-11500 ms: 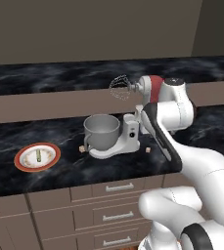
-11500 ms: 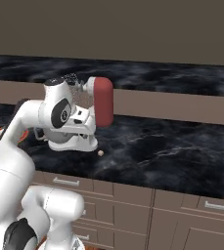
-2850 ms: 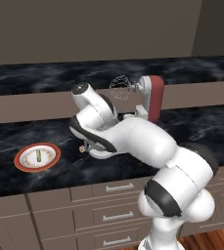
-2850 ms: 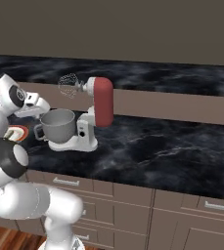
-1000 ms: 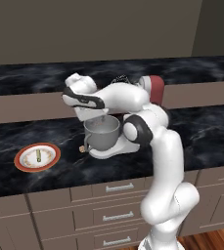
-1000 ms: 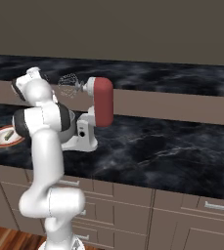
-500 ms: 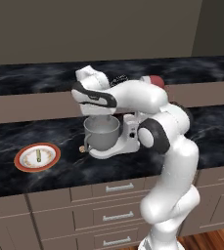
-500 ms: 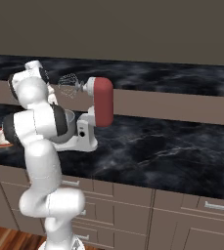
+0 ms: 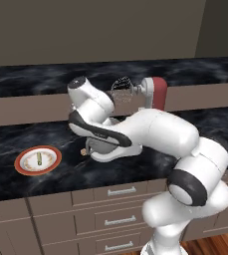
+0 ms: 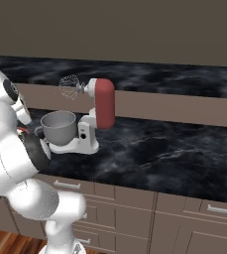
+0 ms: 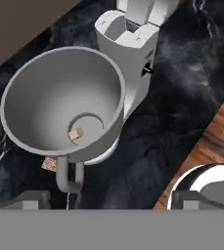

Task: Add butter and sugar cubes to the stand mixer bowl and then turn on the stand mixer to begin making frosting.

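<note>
Two-finger gripper (image 11: pixel 111 197) jaws spread wide and empty to the left of the round grey brushed-metal bowl (image 11: pixel 59 97), loop handle toward the left: one tan sugar cube (image 11: pixel 75 134) on the bowl floor, a second (image 11: pixel 49 164) on the counter beside the handle, one pale butter stick (image 9: pixel 39 159) lying near-to-far on the orange-rimmed plate (image 9: pixel 21 164) to the left.

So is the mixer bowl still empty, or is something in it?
Not empty: the stand mixer bowl holds one sugar cube on its bottom. Another cube lies outside on the counter beside its handle.

Stand mixer bowl (image 11: pixel 50 93) – brushed matt metal; counter (image 11: pixel 182 97) – glossy black marble.
</note>
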